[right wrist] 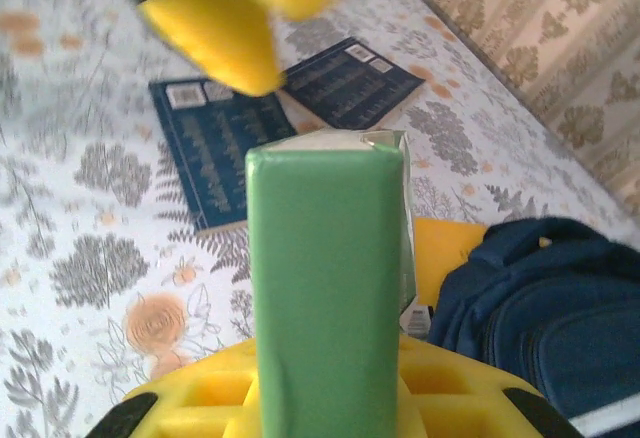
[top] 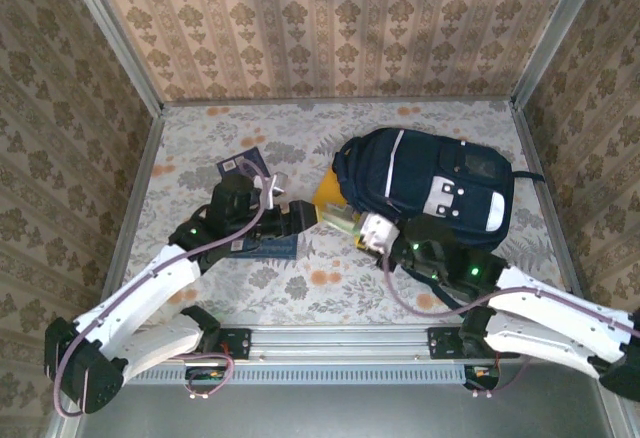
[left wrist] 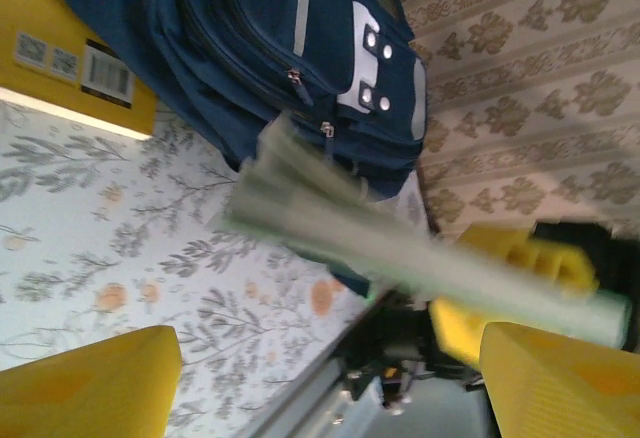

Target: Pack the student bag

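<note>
The student bag, a big navy backpack with white stripes, lies flat at the centre right of the table; it also shows as the bag and the bag. My right gripper is shut on a green book, held out to the left of the bag. In the left wrist view that green book is a blurred bar. My left gripper faces it from the left, and its yellow fingers stand wide open with nothing between them.
A yellow book lies partly under the bag's left edge. Two dark blue books lie on the floral tablecloth, one at the back left and one under the left arm. Patterned walls close in the table.
</note>
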You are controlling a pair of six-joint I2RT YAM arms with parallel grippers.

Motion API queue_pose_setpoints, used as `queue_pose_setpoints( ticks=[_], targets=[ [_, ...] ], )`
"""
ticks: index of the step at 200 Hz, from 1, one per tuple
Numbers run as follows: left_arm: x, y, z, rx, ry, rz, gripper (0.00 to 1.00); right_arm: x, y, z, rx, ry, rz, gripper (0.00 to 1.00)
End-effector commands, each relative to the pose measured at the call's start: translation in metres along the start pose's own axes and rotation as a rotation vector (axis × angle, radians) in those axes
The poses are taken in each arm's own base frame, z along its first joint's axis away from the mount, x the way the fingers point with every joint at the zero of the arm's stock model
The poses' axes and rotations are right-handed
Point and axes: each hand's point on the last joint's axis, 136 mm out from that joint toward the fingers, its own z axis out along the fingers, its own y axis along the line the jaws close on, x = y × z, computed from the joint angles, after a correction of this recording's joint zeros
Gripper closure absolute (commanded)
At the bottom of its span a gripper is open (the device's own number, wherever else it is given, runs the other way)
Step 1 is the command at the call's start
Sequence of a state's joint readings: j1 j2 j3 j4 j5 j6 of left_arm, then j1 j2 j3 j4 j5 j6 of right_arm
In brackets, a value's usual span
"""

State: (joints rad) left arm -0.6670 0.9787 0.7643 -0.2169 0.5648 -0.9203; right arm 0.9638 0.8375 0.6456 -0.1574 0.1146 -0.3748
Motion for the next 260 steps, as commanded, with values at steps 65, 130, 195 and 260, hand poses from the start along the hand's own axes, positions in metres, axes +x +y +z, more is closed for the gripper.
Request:
queue_pose_setpoints(
  ticks=[65,130,195,260],
  targets=[
    [0.013,-0.012,0.037,0.094,0.135,-0.232,0.16,-0.043,0.007,-0.006,0.202,-0.115,-0.518,1.0],
    [0.013,0.022,0.027,-0.065,0.106,-0.256,0.17,-0.042,-0.008,-0.013,0.316,-0.082,-0.583,1.0],
    [0.005,0.025,0.023,-0.026,0.058,-0.345,0.17,-0.043,-0.008,-0.009,0.32,-0.072,-0.585,1.0],
    [-0.013,0.009,0.024,0.024,0.006,-0.337,0.22,-0.041,0.01,-0.006,0.241,-0.119,-0.561,1.0]
  ],
)
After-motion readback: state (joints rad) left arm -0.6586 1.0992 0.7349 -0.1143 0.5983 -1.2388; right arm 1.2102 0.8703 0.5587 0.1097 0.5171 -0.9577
